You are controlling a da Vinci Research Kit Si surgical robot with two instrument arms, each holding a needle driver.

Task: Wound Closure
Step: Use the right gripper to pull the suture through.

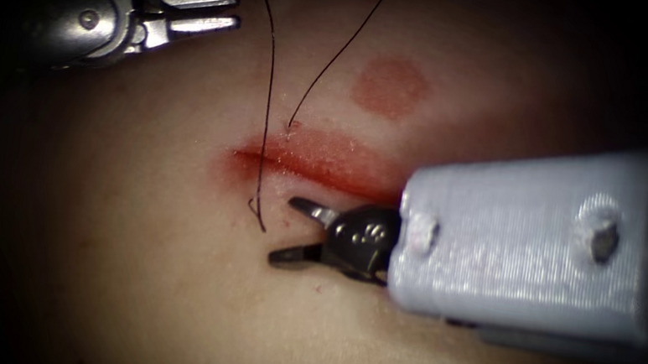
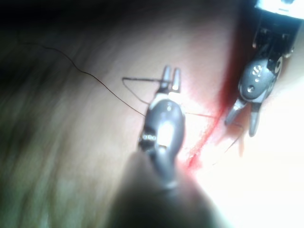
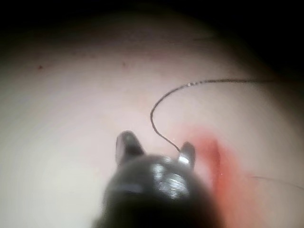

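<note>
Right pincer [image 1: 293, 231] beside thread [image 1: 266, 115]

Surgical training bench: tissue [image 1: 157, 286], thread [image 1: 269, 90].

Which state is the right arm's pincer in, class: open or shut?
Open: the right arm's dark metal pincer has its two jaws spread apart, nothing between them, beside the thin dark thread.

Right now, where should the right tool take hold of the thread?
Probably the short tail below the cut, coming from the right: it lies loose on the tissue, just ahead of the right tool's open, empty jaws. The left tool, also open and empty, is farther off.
</note>
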